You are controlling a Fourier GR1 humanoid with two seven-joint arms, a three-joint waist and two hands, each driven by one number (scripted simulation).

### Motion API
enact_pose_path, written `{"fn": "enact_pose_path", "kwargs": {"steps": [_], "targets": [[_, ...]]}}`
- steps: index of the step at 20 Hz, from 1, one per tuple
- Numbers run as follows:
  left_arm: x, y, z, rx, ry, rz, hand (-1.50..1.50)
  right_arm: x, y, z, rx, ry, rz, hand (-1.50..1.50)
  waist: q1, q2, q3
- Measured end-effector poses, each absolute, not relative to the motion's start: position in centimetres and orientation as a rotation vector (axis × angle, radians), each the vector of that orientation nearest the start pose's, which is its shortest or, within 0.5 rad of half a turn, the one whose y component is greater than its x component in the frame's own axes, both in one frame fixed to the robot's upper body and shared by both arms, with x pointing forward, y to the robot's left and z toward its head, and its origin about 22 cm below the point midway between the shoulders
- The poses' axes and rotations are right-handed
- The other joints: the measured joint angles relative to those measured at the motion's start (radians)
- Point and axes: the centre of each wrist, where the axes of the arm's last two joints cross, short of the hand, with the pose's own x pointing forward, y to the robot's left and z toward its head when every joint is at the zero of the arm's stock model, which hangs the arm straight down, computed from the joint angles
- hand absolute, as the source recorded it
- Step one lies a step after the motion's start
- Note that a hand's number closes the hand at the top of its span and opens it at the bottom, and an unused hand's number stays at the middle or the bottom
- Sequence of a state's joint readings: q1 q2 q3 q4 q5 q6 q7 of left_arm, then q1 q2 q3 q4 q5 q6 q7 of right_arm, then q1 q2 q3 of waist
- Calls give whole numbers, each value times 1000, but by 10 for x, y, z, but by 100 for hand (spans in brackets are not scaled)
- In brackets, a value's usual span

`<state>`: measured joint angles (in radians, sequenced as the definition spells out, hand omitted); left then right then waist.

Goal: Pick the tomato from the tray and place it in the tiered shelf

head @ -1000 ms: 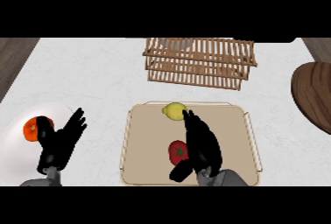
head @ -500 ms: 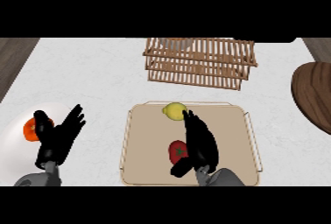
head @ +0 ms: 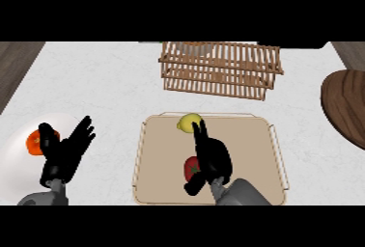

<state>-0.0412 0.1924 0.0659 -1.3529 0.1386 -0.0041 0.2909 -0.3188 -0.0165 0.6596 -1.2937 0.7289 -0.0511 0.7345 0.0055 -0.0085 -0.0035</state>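
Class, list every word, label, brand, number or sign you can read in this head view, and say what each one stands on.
None: no readable text shows on the tomato, lemon, tray, tiered shelf, white plate, counter or either hand.

Small yellow round fruit (head: 189, 122) — at right hand's (head: 212, 159) fingertips; orange fruit (head: 34, 142) on white round plate (head: 21, 159) — behind left hand (head: 65, 155).
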Motion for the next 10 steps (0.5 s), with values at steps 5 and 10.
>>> {"fn": "enact_pose_path", "kwargs": {"steps": [5,10], "targets": [[248,298,-30,89,-1113,45,0,247,-59,-10,-502,-1114,1053,150,-5,-7,-1],[248,292,-29,90,-1110,43,0,242,-50,0,-480,-1200,1032,150,-5,-3,0]]}}
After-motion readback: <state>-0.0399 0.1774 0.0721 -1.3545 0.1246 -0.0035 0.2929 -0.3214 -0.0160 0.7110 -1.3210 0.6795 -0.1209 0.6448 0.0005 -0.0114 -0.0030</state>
